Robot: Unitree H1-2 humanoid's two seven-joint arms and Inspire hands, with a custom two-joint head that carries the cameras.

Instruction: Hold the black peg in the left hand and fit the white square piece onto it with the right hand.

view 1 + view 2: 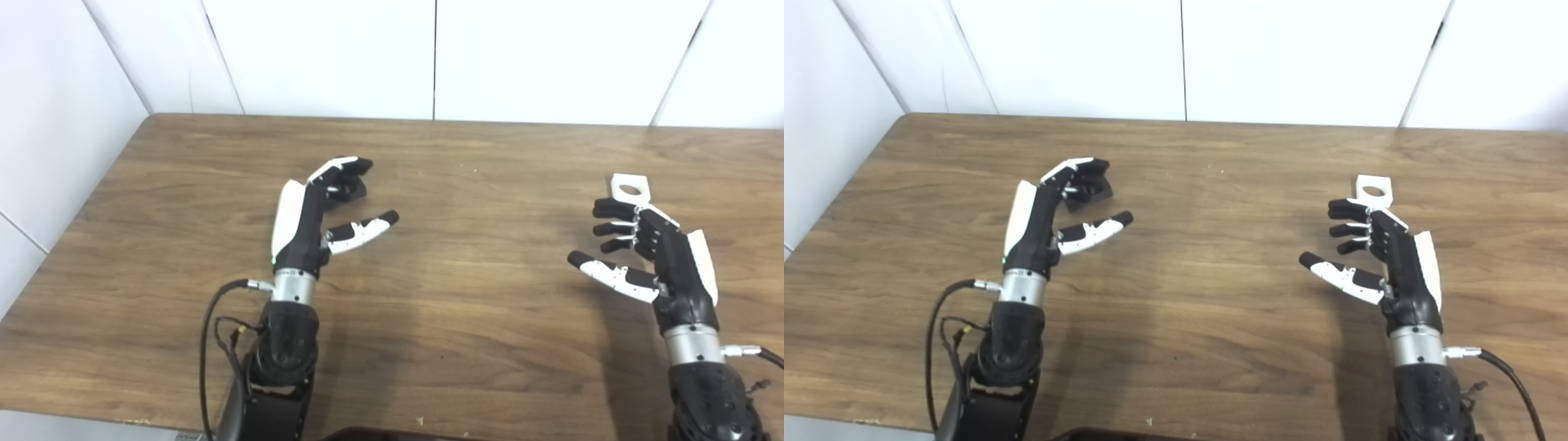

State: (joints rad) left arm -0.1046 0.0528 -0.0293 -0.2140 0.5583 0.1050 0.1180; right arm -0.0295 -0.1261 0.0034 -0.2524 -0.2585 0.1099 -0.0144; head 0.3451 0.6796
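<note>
White square piece (629, 188): flat on the bench (465, 318), far right, round hole facing up; near edge hidden behind the right hand's fingertips.
Black peg (1088, 193): dark block under the left hand's curled fingers; shape and axis unclear.
Left hand (324, 211): fingers curled over the peg, thumb apart; grip uncertain.
Right hand (643, 251): spread, holding nothing.

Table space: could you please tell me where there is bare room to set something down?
The table is bare between the left hand and right hand, and along the far edge. It is crowded only by the black peg and the white square piece.
</note>
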